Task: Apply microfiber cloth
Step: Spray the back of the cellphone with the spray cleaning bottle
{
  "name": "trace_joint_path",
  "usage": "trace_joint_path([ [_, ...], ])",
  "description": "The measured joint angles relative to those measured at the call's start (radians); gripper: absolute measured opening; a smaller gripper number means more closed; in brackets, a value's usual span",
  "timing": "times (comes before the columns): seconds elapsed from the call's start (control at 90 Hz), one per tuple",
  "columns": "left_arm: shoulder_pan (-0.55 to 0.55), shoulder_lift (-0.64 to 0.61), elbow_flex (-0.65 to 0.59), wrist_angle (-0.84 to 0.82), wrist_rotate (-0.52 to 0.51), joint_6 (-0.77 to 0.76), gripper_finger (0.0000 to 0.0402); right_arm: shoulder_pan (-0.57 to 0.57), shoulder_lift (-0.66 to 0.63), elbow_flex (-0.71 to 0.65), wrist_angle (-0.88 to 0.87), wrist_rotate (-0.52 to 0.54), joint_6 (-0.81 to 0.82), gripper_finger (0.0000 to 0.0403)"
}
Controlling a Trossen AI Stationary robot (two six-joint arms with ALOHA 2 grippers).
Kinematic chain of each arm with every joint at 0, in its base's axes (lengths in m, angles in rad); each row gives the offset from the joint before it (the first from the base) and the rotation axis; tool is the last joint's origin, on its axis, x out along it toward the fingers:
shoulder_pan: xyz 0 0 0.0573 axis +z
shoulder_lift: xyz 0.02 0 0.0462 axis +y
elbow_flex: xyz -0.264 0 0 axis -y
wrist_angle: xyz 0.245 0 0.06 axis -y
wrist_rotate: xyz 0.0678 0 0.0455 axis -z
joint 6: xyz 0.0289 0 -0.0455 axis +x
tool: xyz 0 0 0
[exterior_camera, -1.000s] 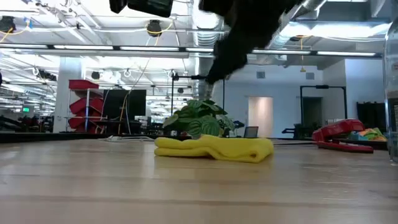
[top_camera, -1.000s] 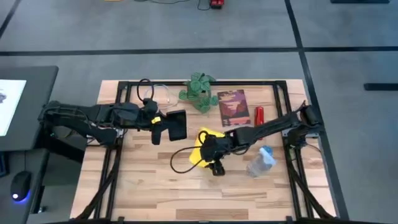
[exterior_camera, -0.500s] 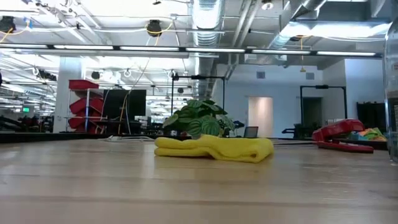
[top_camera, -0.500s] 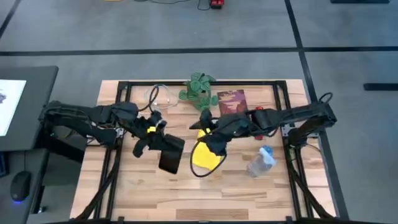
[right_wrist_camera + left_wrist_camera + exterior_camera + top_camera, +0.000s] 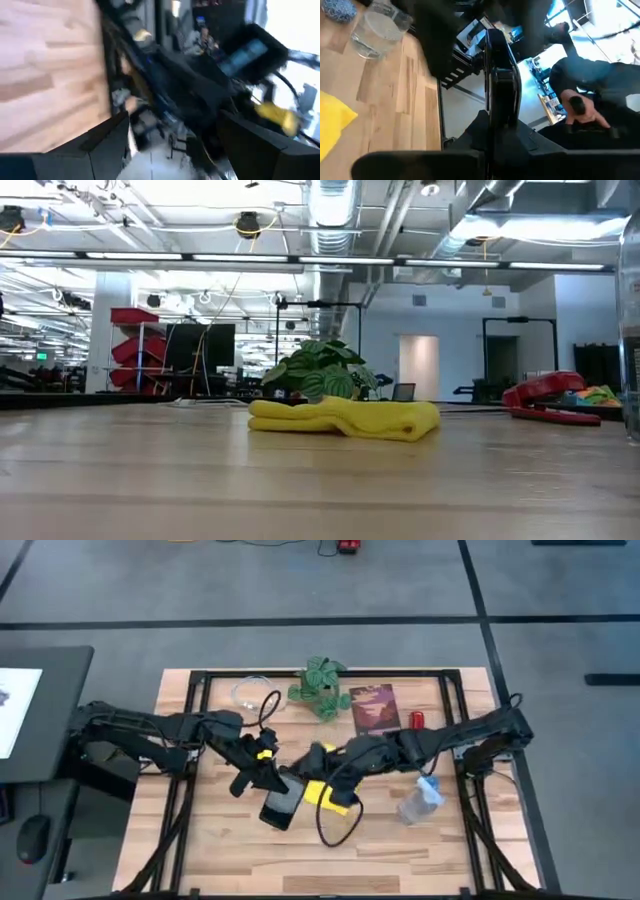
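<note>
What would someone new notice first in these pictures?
The yellow cloth at the table's middle, where both dark arms meet over it. The left gripper holds a black phone right beside the cloth. A green plant stands at the far edge.

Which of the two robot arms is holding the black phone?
The left arm: its gripper grips the phone beside the yellow cloth.

My table (image 5: 230,850) is pale wood planks on a black frame. On it sits a plant (image 5: 320,688) at the far edge. Beside the plant lie a red booklet (image 5: 373,707) and a red stapler (image 5: 418,720); nearer, the yellow cloth (image 5: 332,797) and a clear bottle (image 5: 420,800).
</note>
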Motion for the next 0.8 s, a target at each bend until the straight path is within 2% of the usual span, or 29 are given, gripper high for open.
trace_joint_path([
  [0.133,0.0,0.001,0.0,-0.001,0.014,-0.018,0.0011,0.015,0.025,0.0,0.041,0.002,-0.051,0.0277],
  [0.244,0.0,0.001,0.0,-0.025,0.013,-0.022,0.0011,0.021,0.042,0.0,0.049,0.003,-0.053,0.0245],
  [0.6,0.001,0.001,0.0,-0.034,0.024,-0.045,0.0014,0.027,0.039,0.001,0.058,0.001,-0.088,0.0043],
  [0.7,0.002,0.001,0.0,-0.041,0.017,-0.028,0.0027,0.037,0.038,0.001,0.053,0.015,-0.081,0.0037],
  [0.8,0.015,0.001,0.0,-0.063,-0.014,0.01,0.0053,0.037,0.038,0.001,0.023,0.027,-0.004,0.0037],
])
